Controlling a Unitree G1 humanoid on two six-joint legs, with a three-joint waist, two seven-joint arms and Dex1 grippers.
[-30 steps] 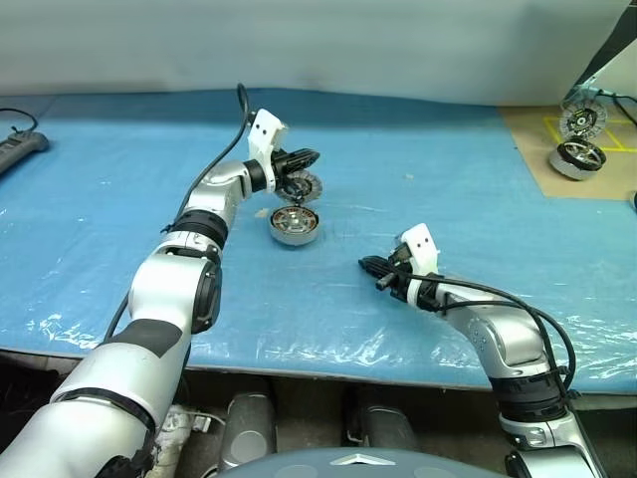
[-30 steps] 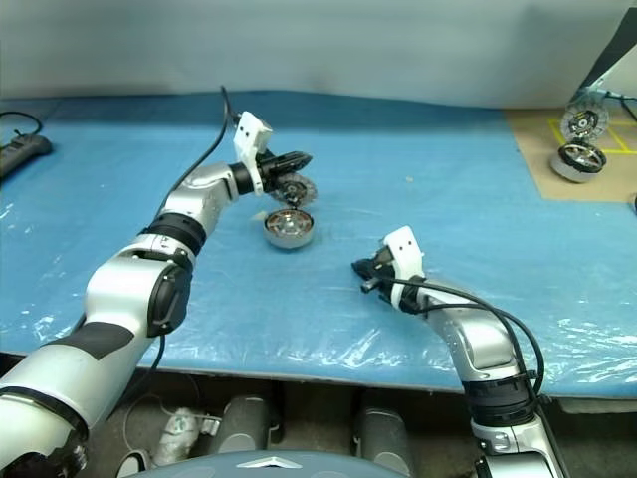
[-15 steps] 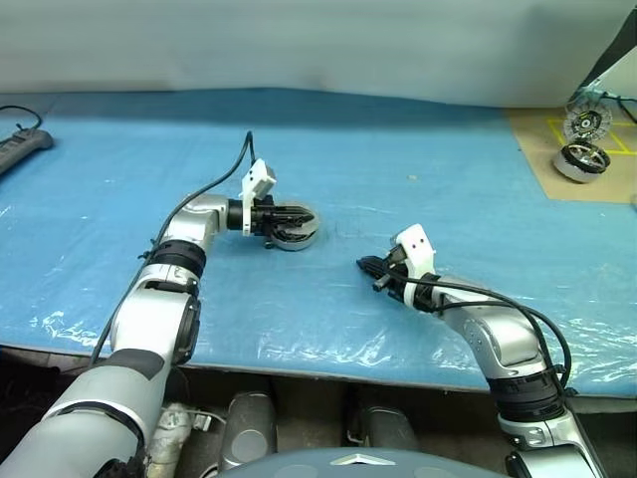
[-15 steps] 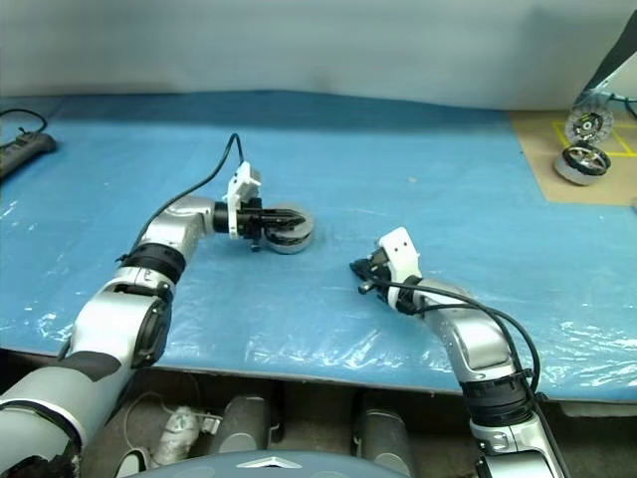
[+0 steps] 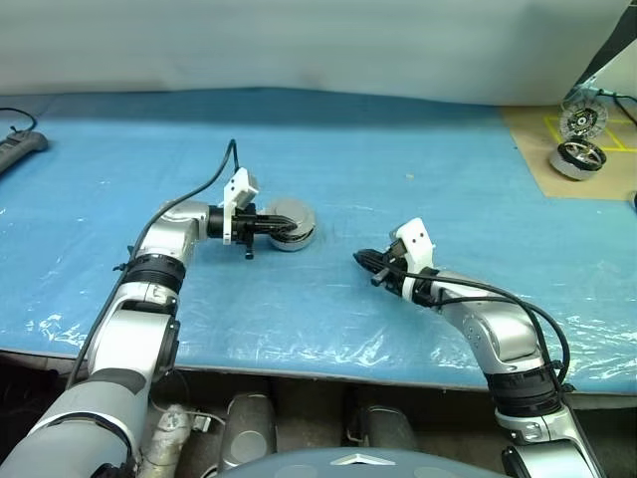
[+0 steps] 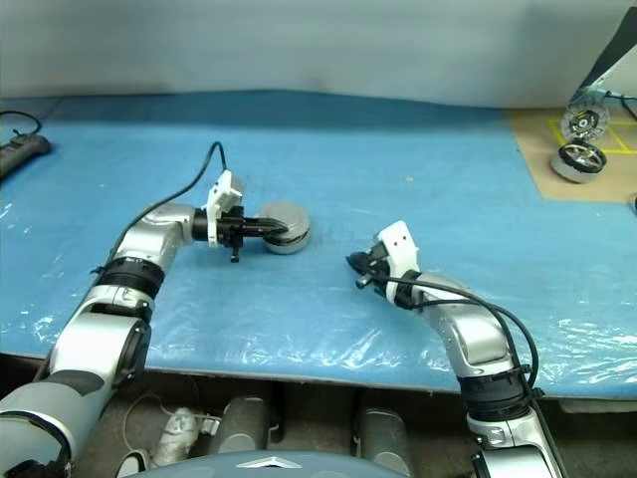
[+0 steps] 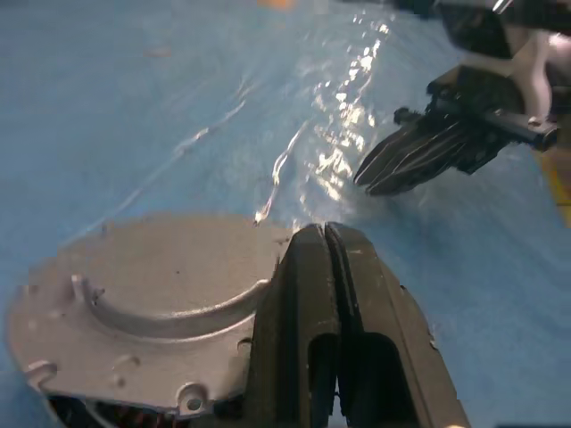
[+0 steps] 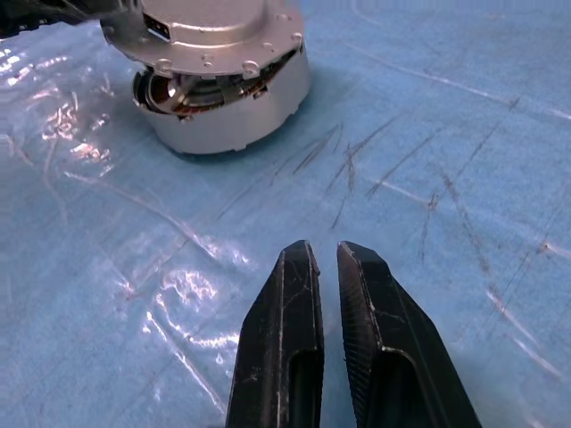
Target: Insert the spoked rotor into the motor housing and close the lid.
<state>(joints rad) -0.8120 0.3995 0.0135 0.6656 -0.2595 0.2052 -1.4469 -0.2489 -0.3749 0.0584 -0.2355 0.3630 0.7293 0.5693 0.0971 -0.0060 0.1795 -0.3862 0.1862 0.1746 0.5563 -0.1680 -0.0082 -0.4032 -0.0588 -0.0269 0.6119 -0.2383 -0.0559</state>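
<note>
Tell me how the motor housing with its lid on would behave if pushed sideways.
The motor housing looks squat and metal, so probably stiff, fairly heavy and unlikely to tip. On the glossy plastic sheet it may slide. Its lid sits slightly askew and might shift.

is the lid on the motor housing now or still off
On. The lid covers the motor housing, though it looks slightly tilted, with windings showing in a gap on one side.

Hidden and cut-off parts around the motor

The silver-grey round lid (image 7: 152, 303) is covering the short round metal motor housing (image 8: 234, 107), hiding its inside; the left wrist view's edge is cutting the housing below the lid, and the closed black left gripper (image 7: 326, 234) is masking its 4 o'clock rim.
</note>
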